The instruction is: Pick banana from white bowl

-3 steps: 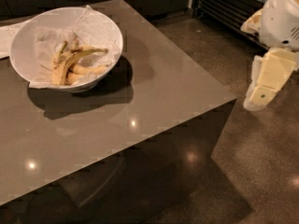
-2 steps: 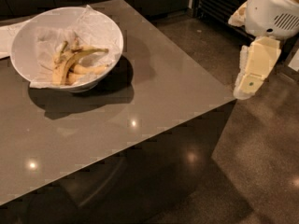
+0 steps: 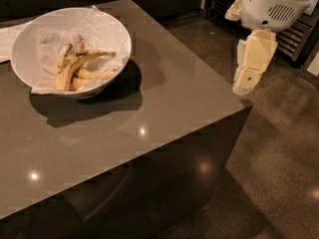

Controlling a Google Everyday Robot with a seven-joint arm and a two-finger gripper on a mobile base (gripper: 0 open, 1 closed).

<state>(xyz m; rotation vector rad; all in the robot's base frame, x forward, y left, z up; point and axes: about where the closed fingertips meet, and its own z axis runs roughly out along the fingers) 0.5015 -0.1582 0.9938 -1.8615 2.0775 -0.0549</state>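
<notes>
Several bananas heaped on crumpled paper in white bowl (image 3: 22,54), far left of grey table (image 3: 164,98). Longest, brown-blotched banana (image 3: 84,59) curved across top of pile, lying just as a second ago, untouched. Bare tabletop through the middle. At right, cream gripper (image 3: 247,76) hanging just beyond the table's right corner, above the floor, shifted leftward toward the table over the last second. Open or shut: fully open. Well apart from bowl; approach under way, probably most of the reach left.
</notes>
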